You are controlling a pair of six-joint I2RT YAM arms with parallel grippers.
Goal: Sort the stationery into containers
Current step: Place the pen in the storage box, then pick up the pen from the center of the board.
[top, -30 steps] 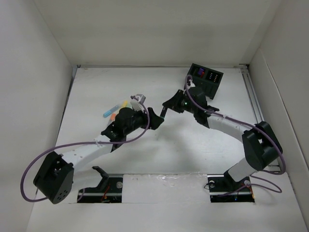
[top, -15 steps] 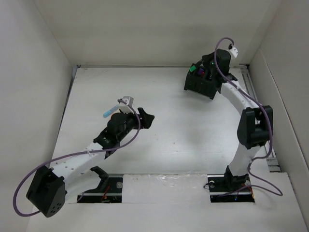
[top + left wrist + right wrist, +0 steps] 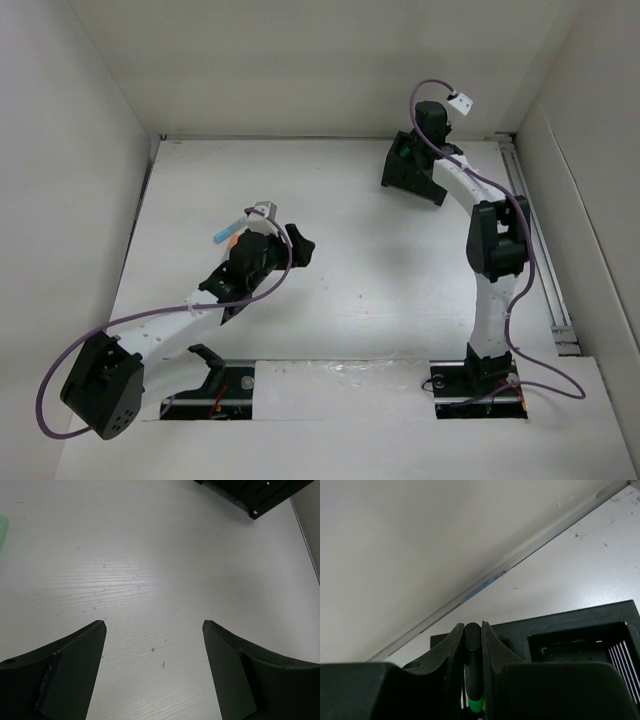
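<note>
Presently finds the right gripper (image 3: 472, 628) closed to a narrow gap on a black pen (image 3: 471, 652), laid lengthwise between the fingers (image 3: 453, 643), black end at the fingertips, green part back toward the palm. Judges this hold chosen for dropping the pen endwise into the black box (image 3: 580, 625), seen just beyond and below the fingertips. Cannot settle the compartment under the pen, nor any contact between pen and box; sees one open compartment off to the right. Places the box, from overhead, at the far right of the table (image 3: 400, 290) near the back wall (image 3: 330, 70), right arm (image 3: 490, 240) stretched over it. Finds the left gripper (image 3: 154, 627) spread wide and holding nothing, hovering over the table well apart from the box; judges this a waiting posture, clear of the other arm's work. Records a light-blue pen (image 3: 228, 231) with something orange (image 3: 233, 241) just beside it, on the table just beyond the left wrist (image 3: 250, 262), partly hidden by it. Judges the sorting part done: one pen at the point of delivery, at least one more to fetch, most conveniently by the left gripper, near it and open.
</note>
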